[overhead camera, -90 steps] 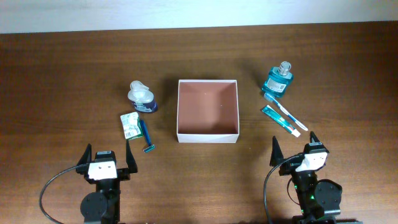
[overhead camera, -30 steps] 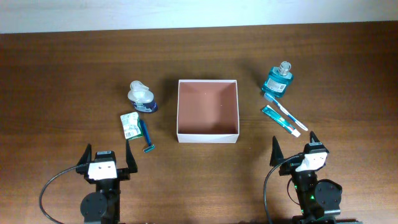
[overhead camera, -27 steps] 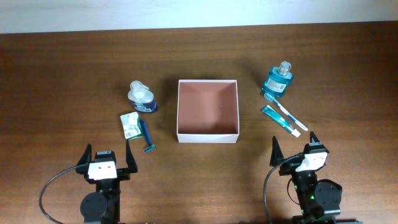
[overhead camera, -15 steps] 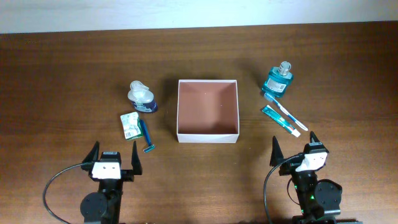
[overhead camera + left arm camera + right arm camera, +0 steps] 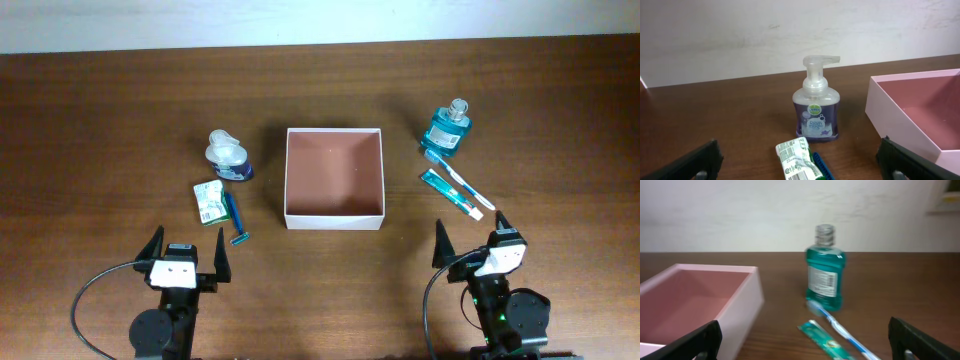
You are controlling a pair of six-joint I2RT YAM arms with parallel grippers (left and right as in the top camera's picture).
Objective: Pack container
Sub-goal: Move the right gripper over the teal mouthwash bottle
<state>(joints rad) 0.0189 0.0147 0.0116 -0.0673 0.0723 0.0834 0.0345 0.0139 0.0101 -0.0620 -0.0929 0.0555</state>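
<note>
The container [image 5: 378,175], a square open box with white walls and a reddish-brown inside, sits mid-table; it also shows in the left wrist view [image 5: 880,107] and the right wrist view [image 5: 745,305]. Left of it are a soap pump bottle [image 5: 228,155], a green-white packet [image 5: 209,201] and a blue razor [image 5: 236,221]. Right of it are a teal bottle [image 5: 447,129], a toothbrush [image 5: 458,178] and a green toothpaste tube. My left gripper [image 5: 186,259] is open and empty near the front edge, below the packet. My right gripper [image 5: 470,244] is open and empty, below the toothpaste tube.
A pale wall runs along the table's far edge. The pump bottle [image 5: 816,102] and packet [image 5: 799,159] lie ahead of the left fingers; the teal bottle [image 5: 825,270], toothbrush [image 5: 837,325] and toothpaste tube lie ahead of the right fingers.
The left gripper has shifted a little to the right and turned slightly. The right gripper and all objects have hardly moved.
</note>
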